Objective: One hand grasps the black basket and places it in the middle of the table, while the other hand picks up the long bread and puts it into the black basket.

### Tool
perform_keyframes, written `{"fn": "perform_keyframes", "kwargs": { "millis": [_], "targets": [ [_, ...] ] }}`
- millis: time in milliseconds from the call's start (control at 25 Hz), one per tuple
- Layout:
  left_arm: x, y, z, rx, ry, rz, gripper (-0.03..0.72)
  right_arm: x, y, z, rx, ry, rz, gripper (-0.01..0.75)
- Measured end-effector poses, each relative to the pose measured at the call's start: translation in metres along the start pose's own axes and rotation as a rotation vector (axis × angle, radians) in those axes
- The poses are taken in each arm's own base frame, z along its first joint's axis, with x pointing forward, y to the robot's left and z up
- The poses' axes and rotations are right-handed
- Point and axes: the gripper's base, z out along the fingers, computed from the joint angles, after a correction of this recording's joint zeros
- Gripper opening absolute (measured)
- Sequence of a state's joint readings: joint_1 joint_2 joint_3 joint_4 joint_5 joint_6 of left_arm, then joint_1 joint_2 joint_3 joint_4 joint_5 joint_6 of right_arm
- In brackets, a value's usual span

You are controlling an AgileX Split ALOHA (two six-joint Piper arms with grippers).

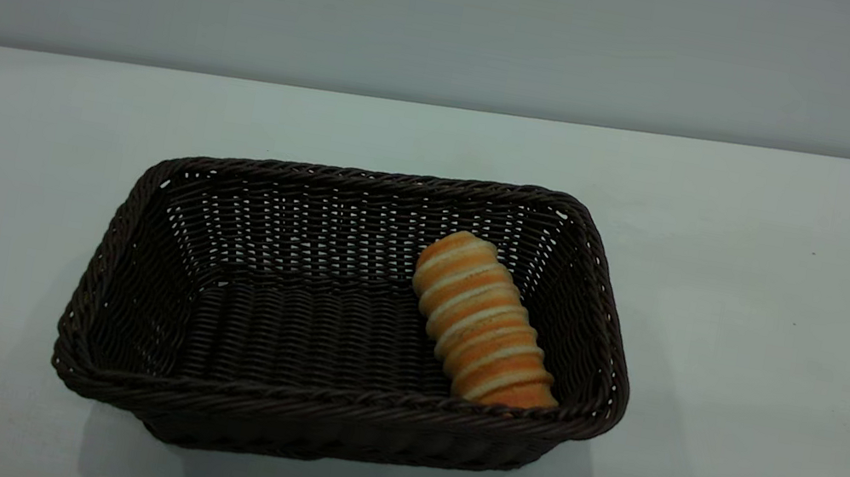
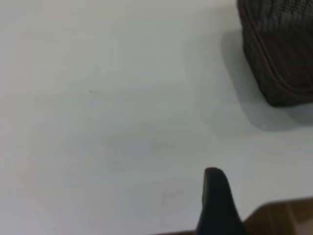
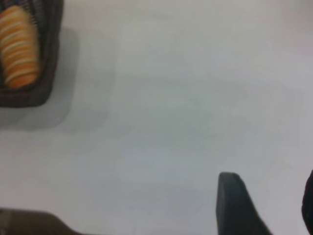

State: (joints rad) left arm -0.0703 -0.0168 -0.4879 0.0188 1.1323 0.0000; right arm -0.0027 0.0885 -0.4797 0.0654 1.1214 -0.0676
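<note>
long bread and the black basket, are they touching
Touching. The exterior view shows the long bread lying inside the black basket, resting on its woven floor by the right wall. The right wrist view agrees.
</note>
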Motion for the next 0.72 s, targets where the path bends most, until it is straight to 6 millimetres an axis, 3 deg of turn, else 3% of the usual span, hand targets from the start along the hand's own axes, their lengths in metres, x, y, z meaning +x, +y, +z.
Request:
{"fn": "perform_keyframes", "kwargs": {
  "millis": [720],
  "targets": [
    [0.0006,-0.0006,-0.0004,-0.029,0.000,-0.024,0.544,0.0001,0.0006,-0.0002,-0.037,0.000,-0.025,0.313]
  ]
}}
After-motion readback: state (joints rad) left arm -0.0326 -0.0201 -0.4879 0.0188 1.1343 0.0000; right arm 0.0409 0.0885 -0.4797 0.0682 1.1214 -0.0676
